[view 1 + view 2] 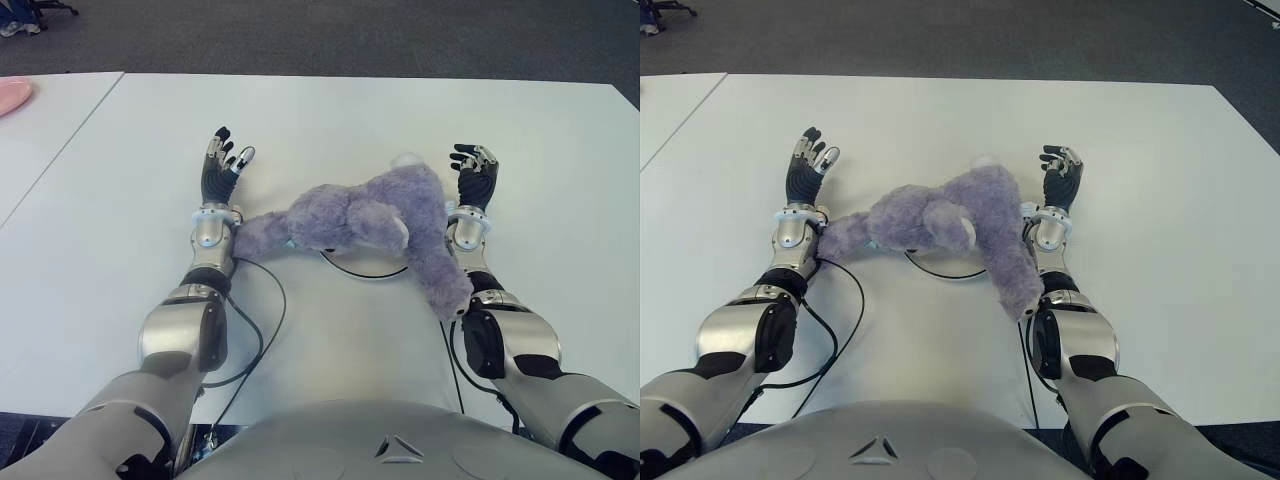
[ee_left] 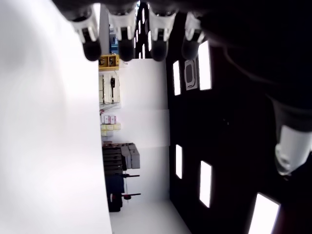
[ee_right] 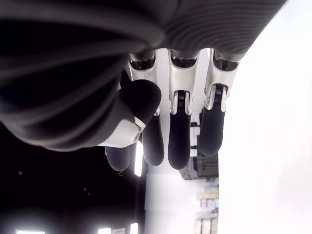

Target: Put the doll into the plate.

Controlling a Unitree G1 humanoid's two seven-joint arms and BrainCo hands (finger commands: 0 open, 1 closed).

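Left robot hand: above the white surface, fingers extended and spread, empty. Purple doll: sprawled between both forearms, covering most of the plate, of which only a rim arc shows beneath; one limb touching the left wrist, another draped along the right forearm. Right robot hand: just beside the doll, fingers loosely curled, holding nothing.

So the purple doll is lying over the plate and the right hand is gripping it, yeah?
Not quite. The purple doll does lie over the plate, but the right hand holds nothing; the right wrist view shows its fingers empty.
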